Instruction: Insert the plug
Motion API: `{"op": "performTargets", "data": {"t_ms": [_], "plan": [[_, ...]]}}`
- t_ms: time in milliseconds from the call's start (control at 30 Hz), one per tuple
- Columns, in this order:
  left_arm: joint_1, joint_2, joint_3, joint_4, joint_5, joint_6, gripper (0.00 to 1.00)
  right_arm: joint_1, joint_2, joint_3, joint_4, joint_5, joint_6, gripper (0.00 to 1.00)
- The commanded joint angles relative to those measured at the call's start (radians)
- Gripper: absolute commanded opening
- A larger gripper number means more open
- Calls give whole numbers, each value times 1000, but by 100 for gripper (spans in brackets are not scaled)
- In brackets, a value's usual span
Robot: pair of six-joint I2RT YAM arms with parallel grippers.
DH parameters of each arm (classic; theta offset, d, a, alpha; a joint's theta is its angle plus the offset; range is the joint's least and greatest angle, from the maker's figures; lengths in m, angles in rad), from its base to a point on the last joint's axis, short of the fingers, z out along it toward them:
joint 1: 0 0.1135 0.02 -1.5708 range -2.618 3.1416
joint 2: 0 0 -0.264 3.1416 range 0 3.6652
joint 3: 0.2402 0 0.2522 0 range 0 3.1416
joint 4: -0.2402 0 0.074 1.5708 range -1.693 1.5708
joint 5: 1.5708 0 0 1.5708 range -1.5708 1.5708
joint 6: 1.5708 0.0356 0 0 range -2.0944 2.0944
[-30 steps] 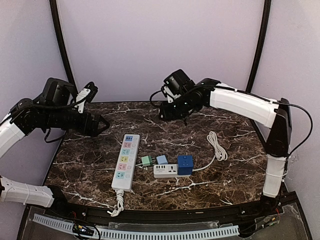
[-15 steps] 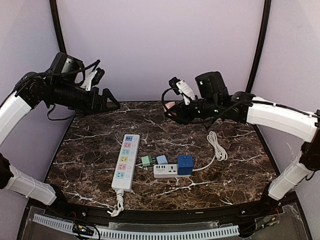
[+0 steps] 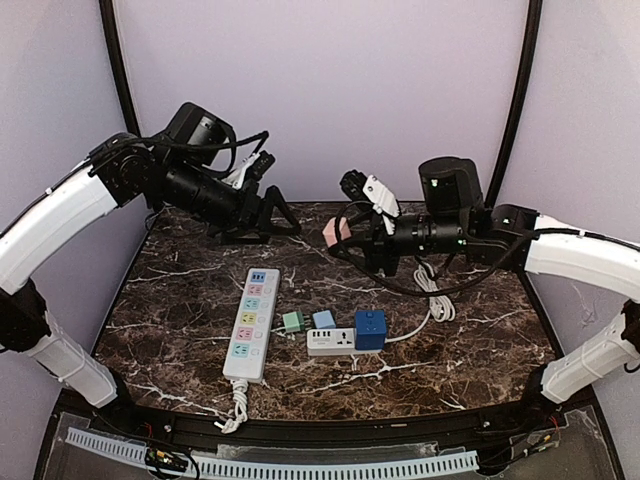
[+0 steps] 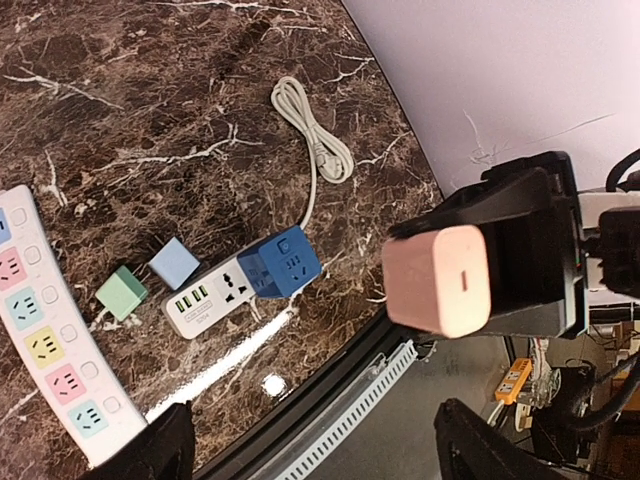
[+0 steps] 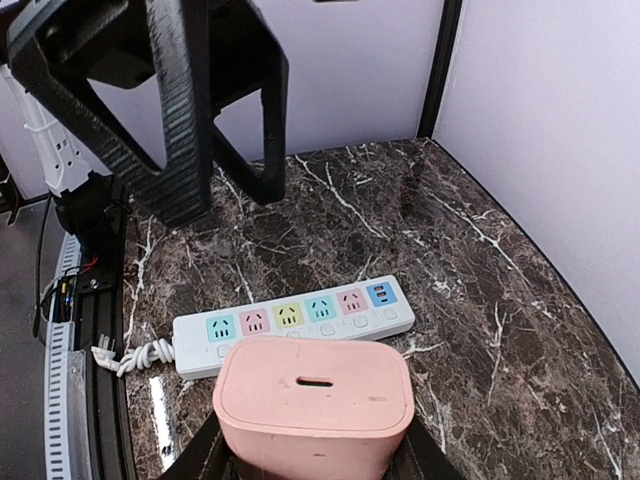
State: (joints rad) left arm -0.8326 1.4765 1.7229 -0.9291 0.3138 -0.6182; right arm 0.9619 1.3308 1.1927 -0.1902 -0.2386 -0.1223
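My right gripper (image 3: 347, 236) is shut on a pink plug adapter (image 3: 335, 232) and holds it in the air above the far middle of the table. The plug fills the bottom of the right wrist view (image 5: 315, 395), its slotted face towards the camera. My left gripper (image 3: 268, 213) is open and empty, in the air just left of the plug and pointing at it. In the left wrist view the plug (image 4: 438, 280) hangs between my right gripper's black fingers. The long white power strip (image 3: 252, 322) with coloured sockets lies below on the table.
A small white strip (image 3: 330, 342) with a blue cube adapter (image 3: 370, 328) lies right of the long strip. A green plug (image 3: 292, 321) and a light blue plug (image 3: 323, 319) sit beside it. A coiled white cable (image 3: 434, 290) lies to the right.
My left arm has swung right towards the table's middle, its gripper still open. My right gripper with the pink plug has turned and now faces the left gripper.
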Motion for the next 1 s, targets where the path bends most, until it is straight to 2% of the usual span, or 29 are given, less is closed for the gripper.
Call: {"op": "performTargets", "data": {"t_ms": [0, 633, 967], "plan": [[-22, 21, 38, 27, 38, -11, 83, 29, -2, -30, -11, -26, -26, 0], [-65, 131, 52, 89, 139, -24, 75, 87, 66, 4, -60, 62, -26, 0], [-79, 164, 30, 93, 171, -5, 66, 94, 55, 25, -111, 64, -27, 0]]}}
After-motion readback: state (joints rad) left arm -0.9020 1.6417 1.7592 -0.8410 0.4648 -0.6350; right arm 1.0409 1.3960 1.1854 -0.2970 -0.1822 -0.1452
